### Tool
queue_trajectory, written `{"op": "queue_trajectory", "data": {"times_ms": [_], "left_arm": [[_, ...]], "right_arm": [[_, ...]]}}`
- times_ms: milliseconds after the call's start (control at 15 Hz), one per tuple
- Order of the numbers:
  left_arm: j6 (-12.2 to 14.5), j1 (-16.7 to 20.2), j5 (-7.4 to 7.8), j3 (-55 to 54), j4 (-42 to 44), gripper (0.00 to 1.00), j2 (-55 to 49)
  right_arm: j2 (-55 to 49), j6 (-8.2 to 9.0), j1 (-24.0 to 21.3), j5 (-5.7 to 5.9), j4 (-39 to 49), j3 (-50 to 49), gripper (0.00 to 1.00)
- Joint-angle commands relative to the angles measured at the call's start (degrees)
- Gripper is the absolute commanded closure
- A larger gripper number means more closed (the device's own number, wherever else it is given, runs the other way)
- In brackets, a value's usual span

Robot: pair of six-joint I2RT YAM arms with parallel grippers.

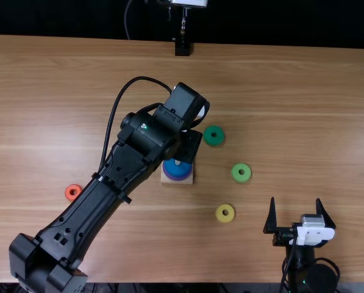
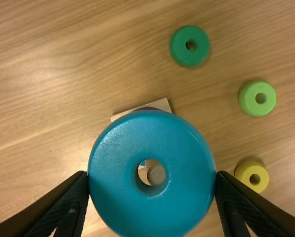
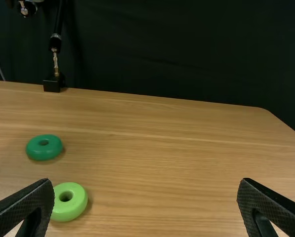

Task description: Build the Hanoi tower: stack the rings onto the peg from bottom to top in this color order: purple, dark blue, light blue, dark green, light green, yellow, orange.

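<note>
Though apart, four loose rings.

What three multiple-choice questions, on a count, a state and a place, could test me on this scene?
1. How many rings lie loose on the table?
A) two
B) three
C) four

2. How does the right gripper stand?
A) shut on a ring
B) open and empty
C) shut and empty

3. Where is the light blue ring?
A) in the left gripper
B) flat on the table
C) in the right gripper

1 C: the dark green ring, light green ring, yellow ring and orange ring lie apart.
2 B: its fingers stand wide, nothing between them.
3 A: a finger presses each side of it.
</note>
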Motion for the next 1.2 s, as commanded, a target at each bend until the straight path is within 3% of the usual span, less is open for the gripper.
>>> {"op": "queue_trajectory", "data": {"times_ms": [0, 400, 533, 600, 667, 933, 1000, 1067, 1133], "left_arm": [[-0.6, -0.3, 0.21, -1.0, -0.3, 1.0, 2.0], [-0.7, -0.4, 0.21, -0.8, -0.4, 1.0, 1.8], [-0.7, -0.3, 0.21, -0.8, -1.8, 0.63, 1.6], [-0.7, -0.3, 0.32, -0.8, -3.6, 0.52, 1.5], [-0.7, -0.3, 0.32, -0.8, -4.9, 0.45, 1.4], [-0.6, -0.2, 0.42, -0.8, -5.8, 0.4, 1.3], [-0.6, -0.3, 0.42, -0.8, -5.7, 0.29, 1.3], [-0.6, -0.2, 0.42, -0.7, -5.7, 0.03, 1.3], [-0.7, -0.3, 0.42, -0.7, -5.8, 0.0, 1.4]], "right_arm": [[-0.7, 0.08, -0.7, 0.64, 0.1, -0.7, 0.0], [-0.7, 0.08, -0.7, 0.64, 0.1, -0.7, 0.0], [-0.7, 0.08, -0.7, 0.64, 0.1, -0.7, 0.0], [-0.7, 0.08, -0.7, 0.64, 0.1, -0.7, 0.0], [-0.7, 0.08, -0.7, 0.64, 0.1, -0.7, 0.0], [-0.7, 0.08, -0.7, 0.64, 0.1, -0.7, 0.0], [-0.7, 0.08, -0.7, 0.64, 0.1, -0.7, 0.0], [-0.7, 0.08, -0.7, 0.64, 0.1, -0.7, 0.0], [-0.7, 0.08, -0.7, 0.64, 0.1, -0.7, 0.0]]}}
